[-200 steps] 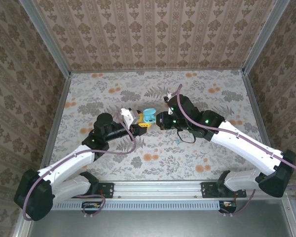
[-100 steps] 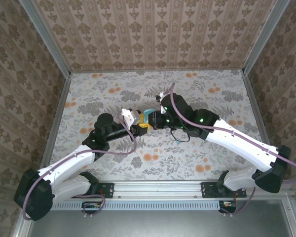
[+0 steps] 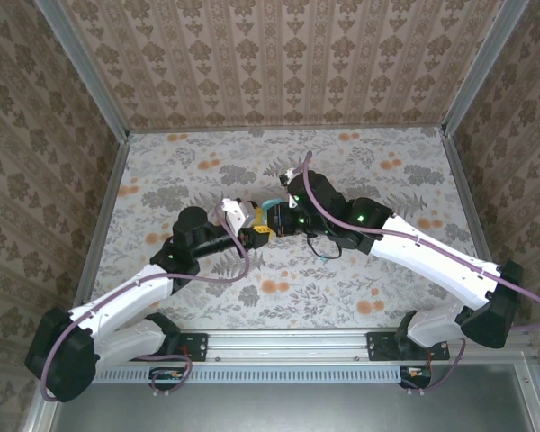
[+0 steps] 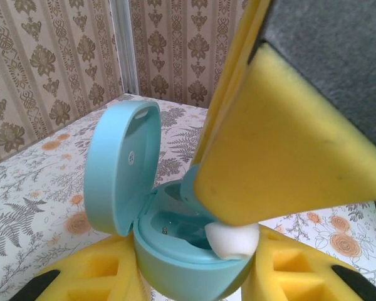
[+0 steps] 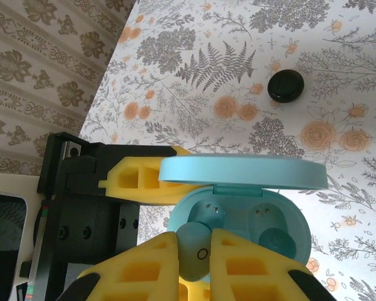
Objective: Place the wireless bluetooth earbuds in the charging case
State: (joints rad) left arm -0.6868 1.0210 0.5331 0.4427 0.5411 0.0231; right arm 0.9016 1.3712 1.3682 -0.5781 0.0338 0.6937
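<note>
The table [image 3: 387,171] has a light grey cover with grey ferns and small orange flowers all over it. Three walls stand close round it: the back wall [image 3: 288,63], the left wall [image 3: 36,180] and the right wall [image 3: 522,162]. All wear brown and cream paper with stripes and leafy shapes. A shiny metal post [image 3: 81,67] rises at each back corner. A silver rail [image 3: 288,340] runs along the near edge. The light is soft and even.

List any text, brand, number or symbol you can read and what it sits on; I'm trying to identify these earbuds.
"O": a small ring-like mark on the earbud.
Tiny mark inside the lid of the charging case: too small to read.
Nothing else is legible.
</note>
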